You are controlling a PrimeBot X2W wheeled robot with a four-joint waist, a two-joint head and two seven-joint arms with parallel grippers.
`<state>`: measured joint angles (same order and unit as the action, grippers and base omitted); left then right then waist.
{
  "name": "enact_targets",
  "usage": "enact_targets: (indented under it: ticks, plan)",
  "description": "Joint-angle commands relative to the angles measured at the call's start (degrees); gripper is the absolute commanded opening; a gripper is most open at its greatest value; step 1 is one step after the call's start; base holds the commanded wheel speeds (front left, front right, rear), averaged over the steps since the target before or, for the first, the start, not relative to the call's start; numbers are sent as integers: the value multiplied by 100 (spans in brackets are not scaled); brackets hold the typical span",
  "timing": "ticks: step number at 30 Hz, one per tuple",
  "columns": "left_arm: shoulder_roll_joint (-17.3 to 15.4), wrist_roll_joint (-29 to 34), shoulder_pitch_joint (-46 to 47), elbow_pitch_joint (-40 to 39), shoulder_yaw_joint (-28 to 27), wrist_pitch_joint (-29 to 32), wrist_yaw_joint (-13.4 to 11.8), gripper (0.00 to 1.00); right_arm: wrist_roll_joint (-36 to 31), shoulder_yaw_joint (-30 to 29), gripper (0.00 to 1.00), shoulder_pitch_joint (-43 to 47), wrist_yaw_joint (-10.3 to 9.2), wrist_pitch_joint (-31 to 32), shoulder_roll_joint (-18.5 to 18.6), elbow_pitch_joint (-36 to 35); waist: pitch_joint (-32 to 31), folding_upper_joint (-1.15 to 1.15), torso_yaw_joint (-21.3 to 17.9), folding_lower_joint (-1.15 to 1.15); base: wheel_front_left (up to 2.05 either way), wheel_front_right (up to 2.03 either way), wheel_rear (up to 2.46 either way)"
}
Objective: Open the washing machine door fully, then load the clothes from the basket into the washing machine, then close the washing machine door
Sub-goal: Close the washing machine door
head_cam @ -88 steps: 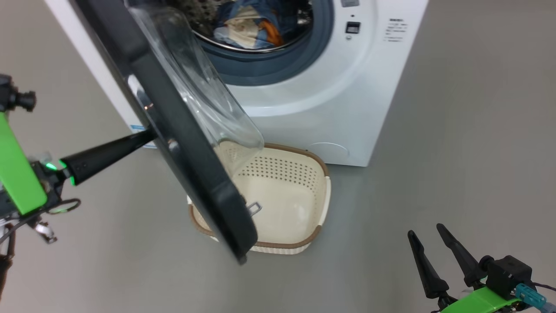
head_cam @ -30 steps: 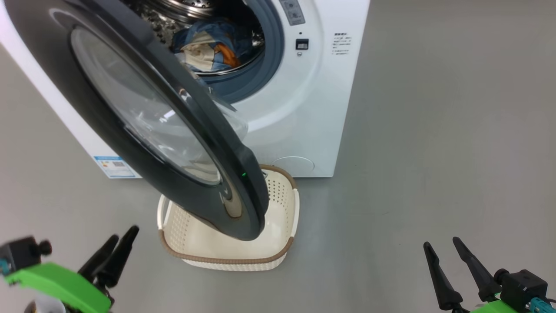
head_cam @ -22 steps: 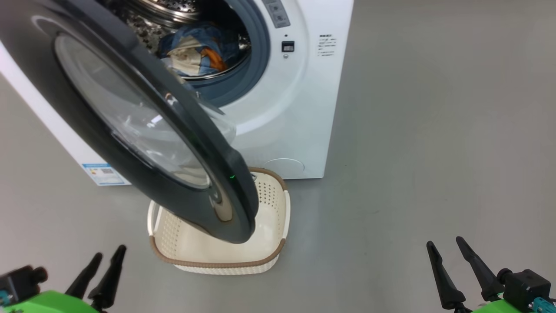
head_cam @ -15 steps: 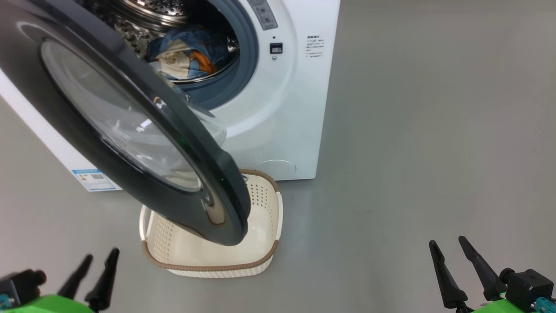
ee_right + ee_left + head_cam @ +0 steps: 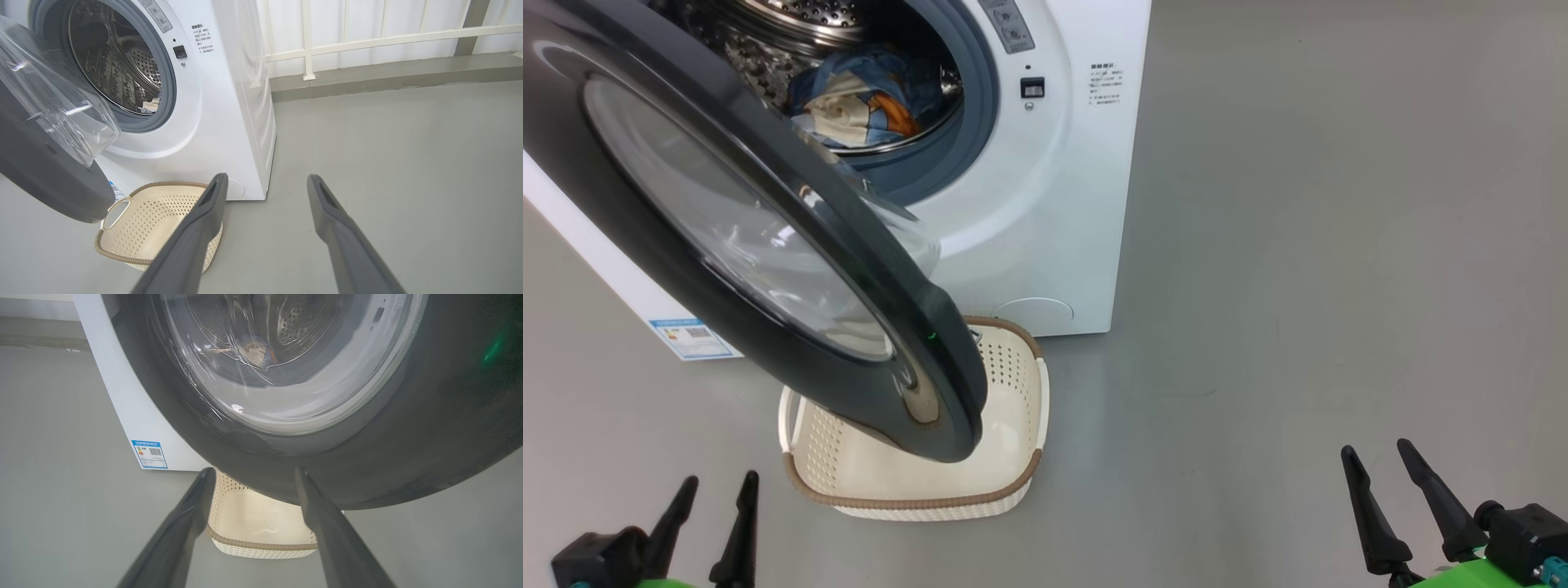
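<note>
The left hand point(image 5: 722, 478) sits low at the head view's left, dark fingers point(image 5: 742, 531) parted, pointing up, holding nothing. The right hand point(image 5: 1374, 446) mirrors it at the lower right, likewise spread and empty; its green wrist point(image 5: 1454, 576) seems tilted, though mostly cropped.

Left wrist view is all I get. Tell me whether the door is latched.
Observer: No. In the head view the door stands ajar, swung well off the washer front and hanging over the basket.
Operator: Report where the clothes are.
Observer: The clothes lie inside the drum, behind the open door.
Operator: Give me the right gripper.
Observer: The right gripper is open, low at the right over the floor, apart from the door.
</note>
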<state>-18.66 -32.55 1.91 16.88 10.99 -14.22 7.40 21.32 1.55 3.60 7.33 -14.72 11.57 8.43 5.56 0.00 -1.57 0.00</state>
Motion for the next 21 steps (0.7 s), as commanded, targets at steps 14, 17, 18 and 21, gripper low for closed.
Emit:
enact_targets:
  ticks: [14,17,18,21]
  plan:
    - [594,997,-276,-539,-1071,-77,9,100,-26,130,100,-44,16,-28,57,-107,-19,0,49,0,0,0,0]
    - [610,1005,-253,-546,-1079,-77,9,100,-23,136,100,-63,16,-28,60,-106,-6,0,65,0,0,0,0]
    - [611,1009,-241,-559,-1079,-77,9,100,-25,138,100,-69,16,-28,58,-108,-5,0,72,0,0,0,0]
    - [623,1009,-220,-581,-1079,-77,9,100,-21,161,100,-97,16,-28,62,-106,-11,0,94,0,0,0,0]
